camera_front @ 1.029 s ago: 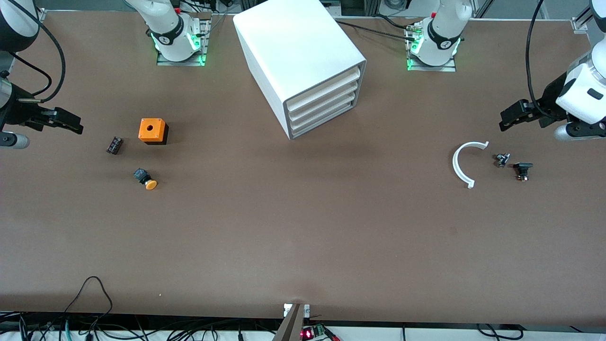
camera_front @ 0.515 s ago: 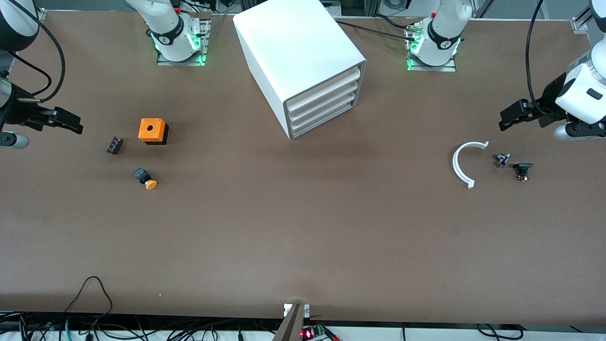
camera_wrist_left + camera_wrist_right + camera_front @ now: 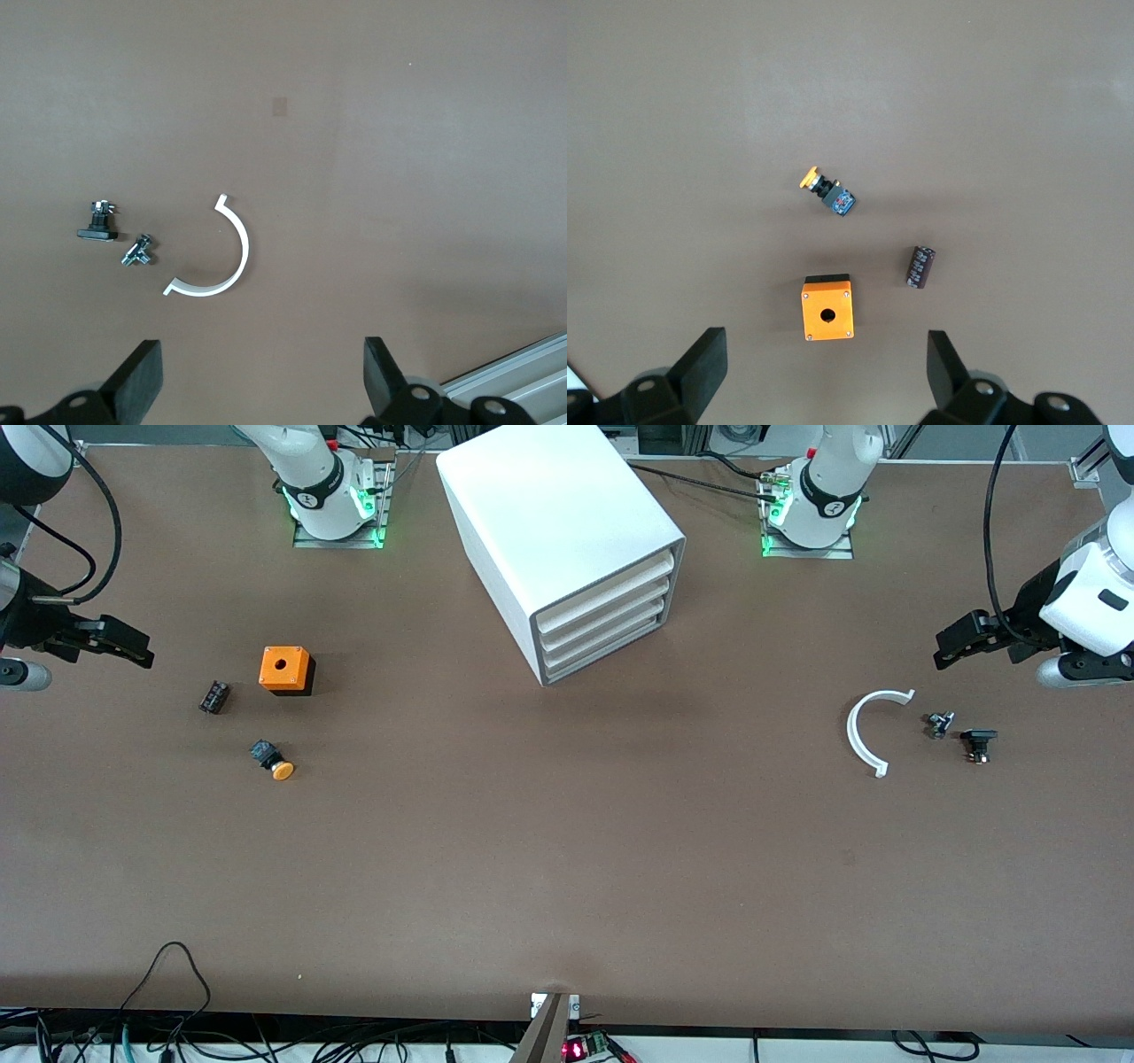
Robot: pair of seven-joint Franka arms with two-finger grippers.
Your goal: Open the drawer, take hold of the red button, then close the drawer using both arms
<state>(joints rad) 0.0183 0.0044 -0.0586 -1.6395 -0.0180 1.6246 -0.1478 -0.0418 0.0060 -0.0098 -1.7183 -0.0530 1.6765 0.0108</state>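
The white cabinet [image 3: 549, 514] stands at the middle of the table between the arms' bases. Its four alike drawers [image 3: 607, 615] are all shut. The red-capped button is hidden from every view. My left gripper [image 3: 952, 646] is open and empty over the left arm's end of the table; its wrist view shows the white half ring and two small parts. My right gripper [image 3: 124, 651] is open and empty over the right arm's end; its wrist view shows it [image 3: 824, 359] beside the orange cube [image 3: 827, 310].
An orange cube with a round hole [image 3: 285, 669], an orange-capped black button [image 3: 273, 762] and a dark cylinder [image 3: 214, 696] lie toward the right arm's end. A white half ring [image 3: 864, 731], a small metal part [image 3: 940, 724] and a black part [image 3: 978, 742] lie toward the left arm's end.
My right gripper has shifted slightly toward the robots' side of the table. The left arm, the drawers and the loose parts have not moved.
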